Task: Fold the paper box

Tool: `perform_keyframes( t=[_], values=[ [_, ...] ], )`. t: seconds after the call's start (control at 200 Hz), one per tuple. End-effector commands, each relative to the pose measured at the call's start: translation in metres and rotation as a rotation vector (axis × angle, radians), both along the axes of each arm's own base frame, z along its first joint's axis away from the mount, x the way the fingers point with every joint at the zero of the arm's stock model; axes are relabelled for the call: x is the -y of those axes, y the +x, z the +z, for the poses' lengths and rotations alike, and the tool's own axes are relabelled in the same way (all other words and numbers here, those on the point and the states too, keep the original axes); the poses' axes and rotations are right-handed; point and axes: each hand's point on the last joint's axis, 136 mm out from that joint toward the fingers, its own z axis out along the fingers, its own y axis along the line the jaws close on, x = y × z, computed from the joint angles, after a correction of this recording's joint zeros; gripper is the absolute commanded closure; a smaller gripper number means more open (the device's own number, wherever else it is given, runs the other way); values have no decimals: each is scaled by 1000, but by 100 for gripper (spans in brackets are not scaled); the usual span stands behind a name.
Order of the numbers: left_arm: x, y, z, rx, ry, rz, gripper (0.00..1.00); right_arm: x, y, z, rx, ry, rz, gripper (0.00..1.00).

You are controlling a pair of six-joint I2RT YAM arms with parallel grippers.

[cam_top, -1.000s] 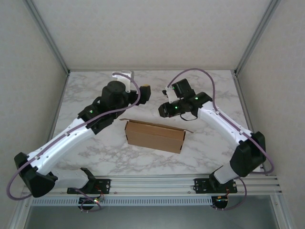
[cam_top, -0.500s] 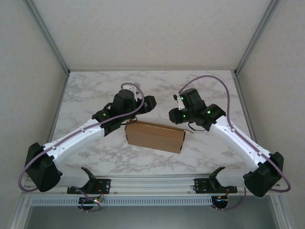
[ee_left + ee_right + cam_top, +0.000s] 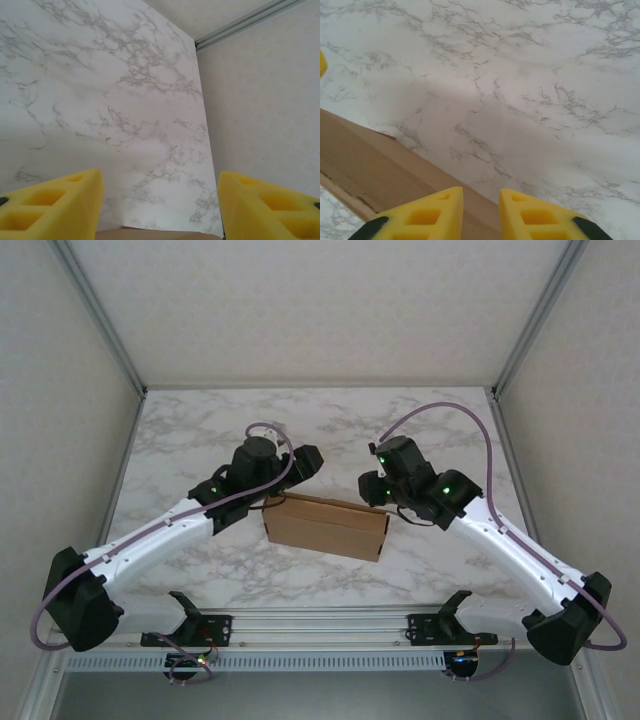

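Well, the left gripper [image 3: 160, 202] hovered partly open well above the back edge of the paper box [image 3: 325, 525], the right gripper [image 3: 481, 212] a mere slit apart over its other end. Danger looked plain: pressing down unevenly might have skidded or dented it.

- White marble-patterned table [image 3: 100, 100], grey-veined, stretches ahead of both the left gripper [image 3: 160, 212] and the right gripper [image 3: 481, 215].
- Right of the left gripper, a pale textured wall [image 3: 260, 100], edged by an aluminium rail [image 3: 245, 22], meets the tabletop.
- Soft light; a faint shadow [image 3: 445, 100] lies ahead of the right gripper.
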Motion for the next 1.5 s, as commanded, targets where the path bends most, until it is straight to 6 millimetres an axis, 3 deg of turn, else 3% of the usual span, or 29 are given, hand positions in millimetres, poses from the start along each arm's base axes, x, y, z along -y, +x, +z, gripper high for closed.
perform_keyframes(
  t=[0.0, 0.355, 0.541, 0.646, 0.761, 1.026, 1.162, 1.312, 1.492],
  values=[
    [-2, -5, 5, 4, -7, 30, 39, 5, -3, 9, 19, -4, -31, 75],
    [1, -30, -14, 4, 26, 28, 39, 5, -4, 5, 27, -12, -21, 75],
    [-1, -44, -26, 18, 62, 49, 38, -7, -6, 4, 21, 13, 24, 73],
    [-7, -47, -42, 19, 88, 75, 38, -20, -13, 3, 12, 36, 107, 63],
    [-15, -50, -59, 13, 112, 102, 38, -23, -16, 4, 38, 22, 171, 42],
    [-17, -57, -61, 43, 92, 96, 38, -53, -49, -1, 290, 34, 643, 30],
    [-13, -59, -63, 51, 117, 77, 37, -54, -49, -13, 417, -79, 785, 18],
    [-13, -60, -66, 54, 128, 70, 37, -66, -55, -35, 402, -174, 994, 17],
    [-14, -61, -67, 59, 137, 64, 36, -79, -43, -51, 414, -267, 1119, 16]
  ],
)
